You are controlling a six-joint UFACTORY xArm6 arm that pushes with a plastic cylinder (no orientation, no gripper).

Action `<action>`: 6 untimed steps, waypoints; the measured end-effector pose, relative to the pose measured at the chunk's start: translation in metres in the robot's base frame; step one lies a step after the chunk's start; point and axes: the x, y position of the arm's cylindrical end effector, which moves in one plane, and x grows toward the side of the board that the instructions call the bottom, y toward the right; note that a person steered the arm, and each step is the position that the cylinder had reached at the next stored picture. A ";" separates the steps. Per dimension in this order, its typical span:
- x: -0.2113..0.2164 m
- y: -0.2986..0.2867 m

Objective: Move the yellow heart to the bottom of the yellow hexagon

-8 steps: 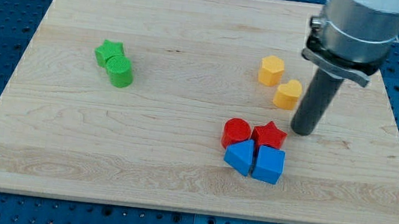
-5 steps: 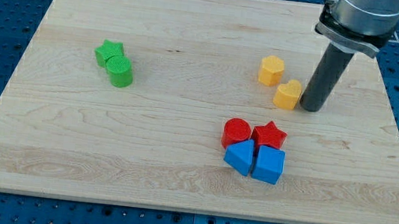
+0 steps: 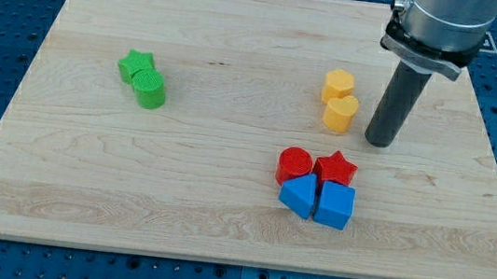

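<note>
The yellow heart (image 3: 340, 112) lies on the wooden board just below the yellow hexagon (image 3: 337, 85), touching or nearly touching it, a little to its right. My tip (image 3: 379, 142) rests on the board to the right of the heart, a short gap away, not touching it. The dark rod rises from it toward the view's top right.
A red cylinder (image 3: 293, 165), a red star (image 3: 335, 168) and two blue blocks (image 3: 298, 196) (image 3: 335, 205) cluster below the heart. A green star (image 3: 134, 64) and green cylinder (image 3: 149, 88) sit at the left. The board's right edge (image 3: 491, 148) is near the rod.
The yellow heart has slid left to sit under the yellow hexagon. My tip went up the view beside the heart, pushed it left, and now stands slightly apart from it.
</note>
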 end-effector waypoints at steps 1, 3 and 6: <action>0.008 -0.010; -0.014 -0.031; -0.002 -0.070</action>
